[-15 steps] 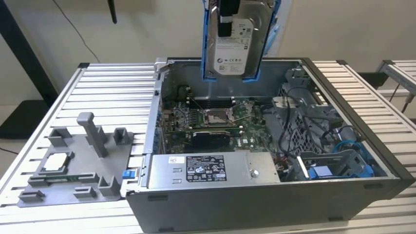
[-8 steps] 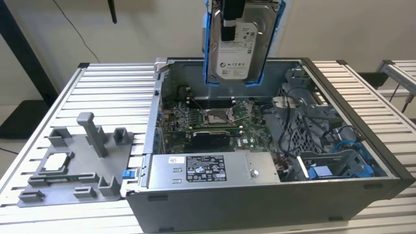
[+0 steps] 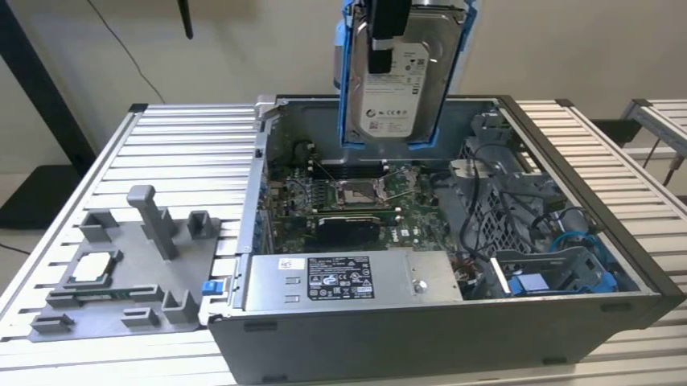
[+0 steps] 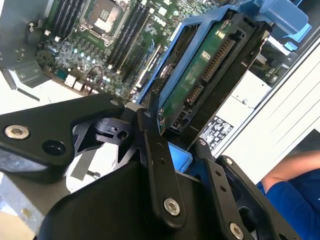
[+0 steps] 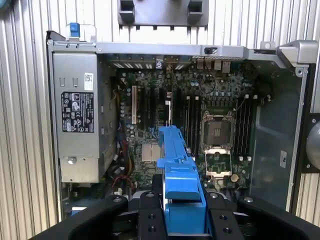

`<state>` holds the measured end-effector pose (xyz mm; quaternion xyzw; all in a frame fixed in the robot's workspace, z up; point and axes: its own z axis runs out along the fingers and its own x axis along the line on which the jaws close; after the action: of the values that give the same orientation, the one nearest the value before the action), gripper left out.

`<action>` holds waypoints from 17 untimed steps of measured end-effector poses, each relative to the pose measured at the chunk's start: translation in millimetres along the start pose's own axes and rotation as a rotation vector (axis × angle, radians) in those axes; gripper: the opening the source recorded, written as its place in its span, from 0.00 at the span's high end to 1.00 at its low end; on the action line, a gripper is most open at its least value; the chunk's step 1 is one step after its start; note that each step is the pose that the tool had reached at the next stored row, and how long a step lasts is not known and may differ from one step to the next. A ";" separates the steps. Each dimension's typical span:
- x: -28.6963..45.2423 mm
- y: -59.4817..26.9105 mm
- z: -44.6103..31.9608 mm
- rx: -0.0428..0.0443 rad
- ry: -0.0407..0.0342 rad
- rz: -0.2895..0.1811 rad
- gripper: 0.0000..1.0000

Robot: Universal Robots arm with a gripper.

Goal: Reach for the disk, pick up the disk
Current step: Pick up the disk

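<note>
Black gripper (image 3: 388,36) is clamped on the disk (image 3: 400,80), a flat silver-grey metal hard drive with a white label in a blue plastic bracket. Disk hangs upright in the air above the open grey computer case (image 3: 429,338), clear of everything inside it.

Exterior view: label face of the disk, one black finger (image 3: 384,48) down its front, case sitting on a ribbed aluminium table (image 3: 183,145). Grey plastic fixture tray (image 3: 118,281) lies on the table to the case's left in the exterior view, with a small square silver chip (image 3: 92,265) in one of its pockets. Long grey power supply box with black-white sticker (image 3: 343,277) runs along the near wall of the case.

Second wrist view: underside of the disk, green circuit board (image 4: 197,75) and connector pins, black fingers (image 4: 157,160) pressed on either side. A person's blue sleeve (image 4: 292,195) in the corner.

First wrist view: looks straight down the bracket's blue edge (image 5: 177,175) between the fingers, onto the green motherboard (image 5: 175,115) and its empty processor socket (image 5: 217,132).
</note>
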<state>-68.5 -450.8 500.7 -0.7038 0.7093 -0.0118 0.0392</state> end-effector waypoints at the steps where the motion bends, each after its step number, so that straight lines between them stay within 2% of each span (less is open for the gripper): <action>1: 0.9 -0.2 0.2 0.0000 0.0012 0.000 1.00; 17: 11.5 -3.5 4.7 0.0001 0.0203 -0.001 1.00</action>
<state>-64.8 -462.1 495.8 -0.7041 0.7091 -0.0190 0.0320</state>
